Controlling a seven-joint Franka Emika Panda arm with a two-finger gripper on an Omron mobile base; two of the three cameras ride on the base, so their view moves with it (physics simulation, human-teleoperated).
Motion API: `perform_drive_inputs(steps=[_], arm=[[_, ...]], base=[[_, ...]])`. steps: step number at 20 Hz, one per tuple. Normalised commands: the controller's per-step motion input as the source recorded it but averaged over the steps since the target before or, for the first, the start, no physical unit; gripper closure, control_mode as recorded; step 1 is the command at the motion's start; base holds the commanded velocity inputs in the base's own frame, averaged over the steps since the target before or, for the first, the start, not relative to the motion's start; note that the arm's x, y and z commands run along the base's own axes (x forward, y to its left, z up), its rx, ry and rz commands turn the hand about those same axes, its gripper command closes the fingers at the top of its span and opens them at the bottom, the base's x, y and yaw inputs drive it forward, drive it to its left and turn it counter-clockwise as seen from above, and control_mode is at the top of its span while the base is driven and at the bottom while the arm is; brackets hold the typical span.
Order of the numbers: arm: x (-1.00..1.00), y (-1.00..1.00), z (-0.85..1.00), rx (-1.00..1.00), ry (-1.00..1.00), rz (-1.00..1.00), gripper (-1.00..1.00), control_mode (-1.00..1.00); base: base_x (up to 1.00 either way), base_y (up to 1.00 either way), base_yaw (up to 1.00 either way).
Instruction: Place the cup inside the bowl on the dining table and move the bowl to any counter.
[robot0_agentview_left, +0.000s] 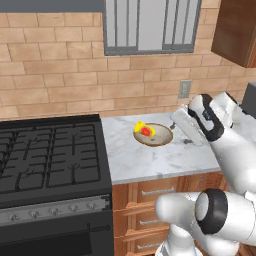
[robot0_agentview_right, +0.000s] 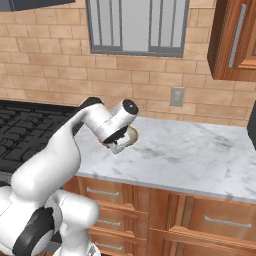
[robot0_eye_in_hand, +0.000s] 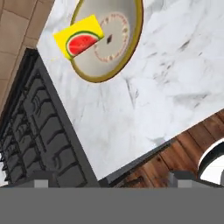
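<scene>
Cup lies tipped on its side in the bowl, long axis running left-right across the bowl's left rim, red mark facing up; which end is the mouth can't be told. Bowl sits on the marble tabletop near the brick wall, just right of the black stove, above brown drawers. Hand hangs above and nearer than the bowl, fingers spread wide, holding nothing.

Yellow cup lying inside tan bowl, bowl on marble counter.
</scene>
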Motion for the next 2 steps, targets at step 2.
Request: perform_drive_inputs(steps=[2], arm=[[-0.09,0.13,0.87,-0.27,0.09,0.01,-1.00,-1.00]], base=[[0.00,0.00,0.00]])
